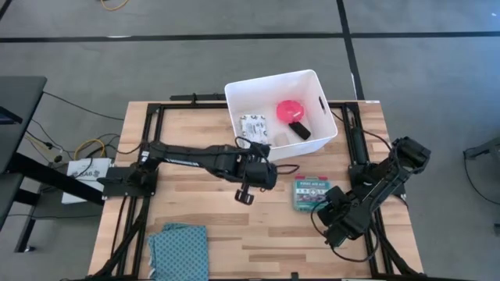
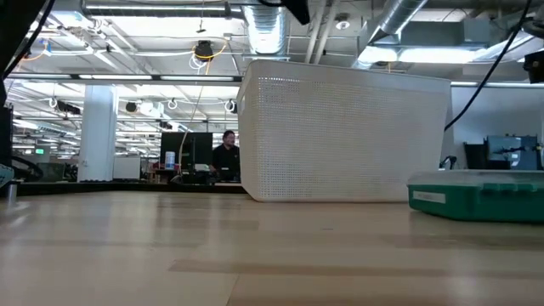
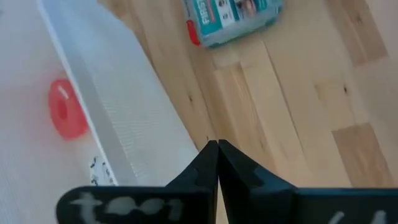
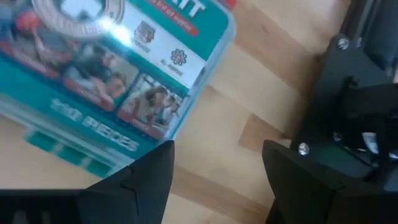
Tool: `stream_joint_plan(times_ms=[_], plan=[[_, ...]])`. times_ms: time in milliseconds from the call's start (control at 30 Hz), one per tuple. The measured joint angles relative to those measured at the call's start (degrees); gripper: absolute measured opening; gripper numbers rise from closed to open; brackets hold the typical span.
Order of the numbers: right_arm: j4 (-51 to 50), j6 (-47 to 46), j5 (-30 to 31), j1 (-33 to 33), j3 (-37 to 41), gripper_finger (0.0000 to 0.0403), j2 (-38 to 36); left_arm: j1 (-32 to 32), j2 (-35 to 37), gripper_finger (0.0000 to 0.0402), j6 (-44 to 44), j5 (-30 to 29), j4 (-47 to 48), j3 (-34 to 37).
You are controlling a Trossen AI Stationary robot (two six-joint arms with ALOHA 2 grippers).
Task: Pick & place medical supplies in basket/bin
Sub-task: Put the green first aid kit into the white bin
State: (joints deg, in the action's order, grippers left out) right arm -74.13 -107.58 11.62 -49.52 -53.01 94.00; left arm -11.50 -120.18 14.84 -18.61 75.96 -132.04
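The white bin (image 1: 234,92) stands at the table's far middle. It holds a white patterned packet (image 1: 252,125), a pink-red disc (image 1: 291,109), a black piece (image 1: 299,129) and a beige block (image 1: 275,138). A green-and-red printed pack (image 1: 312,193) lies flat on the wood, nearer than the bin and to the right. My left gripper (image 1: 269,176) hangs shut just outside the bin's near wall (image 3: 124,124), holding nothing. My right gripper (image 4: 214,165) stands open over the bare table at the pack's near right corner (image 4: 186,106).
A folded teal cloth (image 1: 178,248) lies at the near left corner. Black frame rails (image 1: 351,140) run along the table's sides. Bare wood (image 1: 234,226) stretches between the cloth and the pack. In the low view the bin (image 2: 344,140) and the pack (image 2: 480,195) stand before a room with a person far behind.
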Motion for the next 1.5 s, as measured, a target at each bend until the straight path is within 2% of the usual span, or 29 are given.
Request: stream_joint_plan(times_ms=[200,300,367,633,867,1233,1500], plan=[[0.3,0.0,0.5,-0.2,1.4,0.024,0.0,-4.4,0.3,0.0,-12.0,-4.9,9.0,-0.1],[3.1,0.1,1.9,-0.3,1.9,0.024,0.0,-8.1,0.3,0.0,-18.8,-11.5,14.4,-0.1],[6.8,0.2,4.6,-0.4,1.9,0.024,0.0,-10.5,0.2,0.0,-21.4,-15.5,13.9,-0.1],[24.8,15.2,15.5,1.9,1.7,0.024,0.0,-17.2,0.1,0.0,-25.9,-22.2,14.0,-0.1],[22.1,22.0,15.5,4.6,0.0,0.024,0.0,-19.0,0.1,0.0,-27.7,-24.1,14.1,-0.1],[23.5,32.6,17.3,7.3,-4.1,0.024,0.0,-18.8,0.1,0.0,-28.8,-26.1,14.1,-0.1],[23.2,40.3,19.8,10.0,-8.3,0.024,0.0,-18.8,0.1,0.0,-27.6,-32.2,14.1,-0.1]])
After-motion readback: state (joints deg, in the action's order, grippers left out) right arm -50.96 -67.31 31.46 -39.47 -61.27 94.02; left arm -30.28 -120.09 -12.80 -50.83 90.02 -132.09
